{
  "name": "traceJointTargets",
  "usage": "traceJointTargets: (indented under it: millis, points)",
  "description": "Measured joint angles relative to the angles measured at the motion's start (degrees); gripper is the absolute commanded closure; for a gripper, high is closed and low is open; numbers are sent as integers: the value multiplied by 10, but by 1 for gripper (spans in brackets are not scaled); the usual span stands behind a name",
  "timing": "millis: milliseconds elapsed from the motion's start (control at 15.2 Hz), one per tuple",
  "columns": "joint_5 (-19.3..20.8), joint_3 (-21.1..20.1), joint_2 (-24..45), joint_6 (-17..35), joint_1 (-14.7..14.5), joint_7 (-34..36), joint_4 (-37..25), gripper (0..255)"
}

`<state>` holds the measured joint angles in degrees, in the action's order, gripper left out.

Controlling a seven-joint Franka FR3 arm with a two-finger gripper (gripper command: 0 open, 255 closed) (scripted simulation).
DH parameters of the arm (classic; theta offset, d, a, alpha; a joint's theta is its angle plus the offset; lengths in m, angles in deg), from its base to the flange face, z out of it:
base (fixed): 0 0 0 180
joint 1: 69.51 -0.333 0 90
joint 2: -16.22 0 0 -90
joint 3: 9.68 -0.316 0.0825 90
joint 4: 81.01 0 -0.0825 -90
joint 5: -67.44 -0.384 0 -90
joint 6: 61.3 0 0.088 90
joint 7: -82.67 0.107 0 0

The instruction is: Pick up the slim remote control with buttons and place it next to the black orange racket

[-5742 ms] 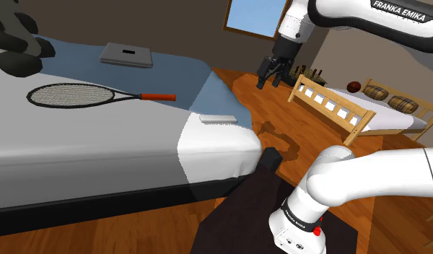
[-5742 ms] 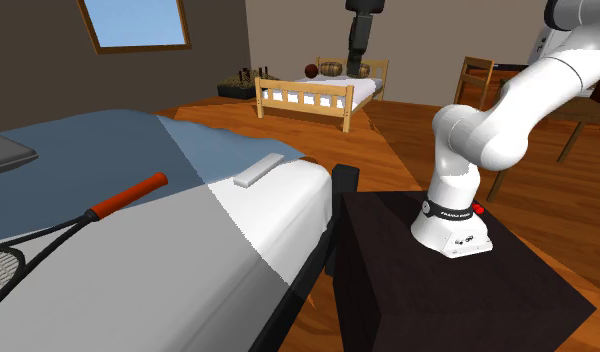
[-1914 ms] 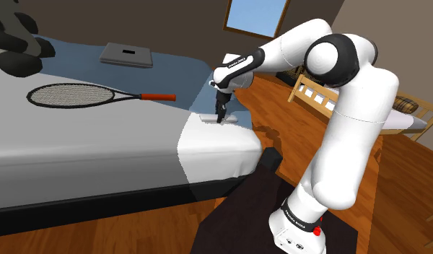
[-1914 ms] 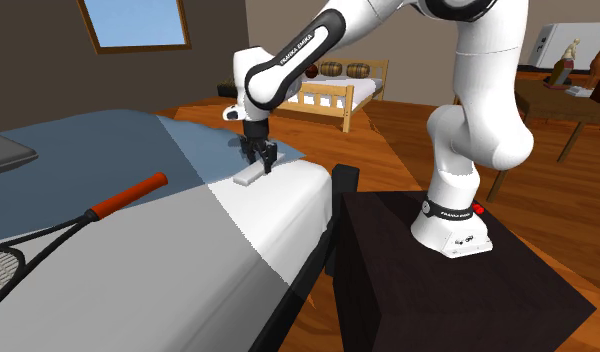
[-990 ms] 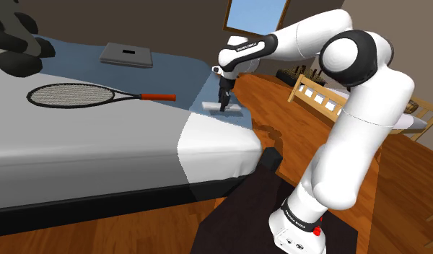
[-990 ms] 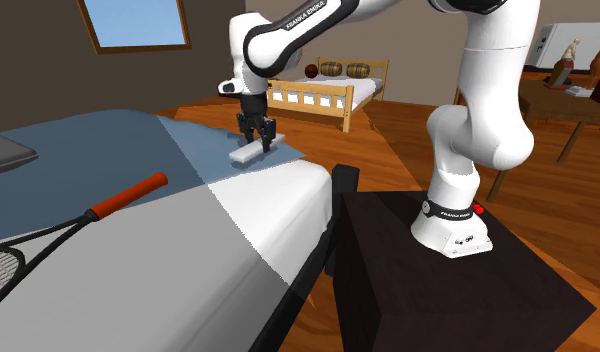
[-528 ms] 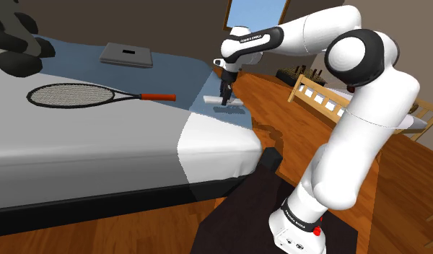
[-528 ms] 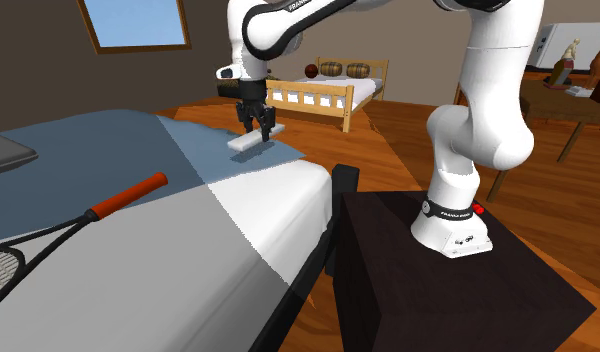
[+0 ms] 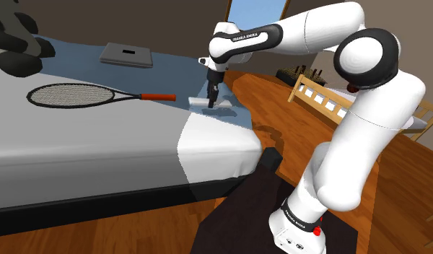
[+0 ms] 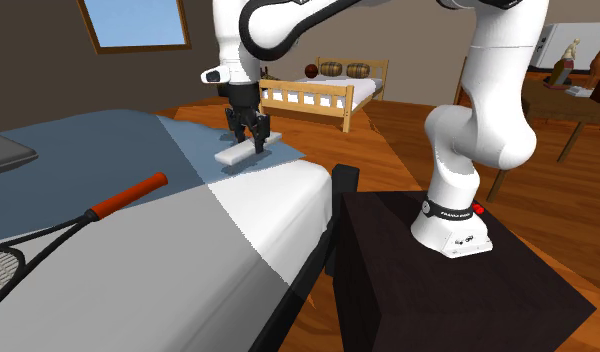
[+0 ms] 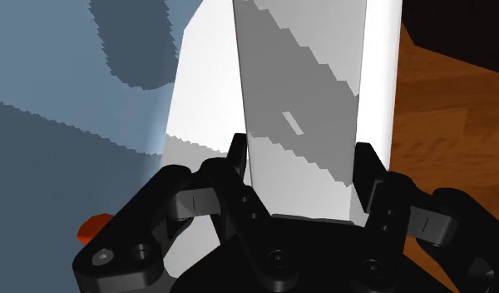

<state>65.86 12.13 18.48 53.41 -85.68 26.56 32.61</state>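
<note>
The slim remote control [image 9: 206, 103] [image 10: 244, 149] is drawn plain white, a flat bar. My gripper [image 9: 212, 102] [image 10: 244, 146] is shut on it and holds it in the air just above the bed, near the bed's corner. In the wrist view the remote control [image 11: 302, 100] runs out long between the two black fingers [image 11: 238, 162], which clasp its sides. The black racket [image 9: 74, 94] with an orange handle [image 9: 159, 97] [image 10: 129, 194] lies flat on the bed, toward the shoulder view's left of the gripper. The handle's tip [image 11: 91, 225] peeks out beside the hand.
The bed [image 9: 99, 137] has a grey, white and blue cover. A flat grey laptop [image 9: 126, 54] lies at its far side, a dark stuffed shape [image 9: 16, 47] at the upper left. A wooden cot [image 9: 338, 101] stands on the plank floor behind. The dark stand [image 10: 438, 280] is beside the bed.
The gripper has carried the remote a little way over the bed toward the racket's handle, leftward in both exterior views, staying lifted off the cover.
</note>
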Motion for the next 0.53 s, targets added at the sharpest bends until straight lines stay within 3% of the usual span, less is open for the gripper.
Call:
traceJointTargets:
  millis: [528]
  points:
    - [-6,-50,19,0,-54,102,-20,255]
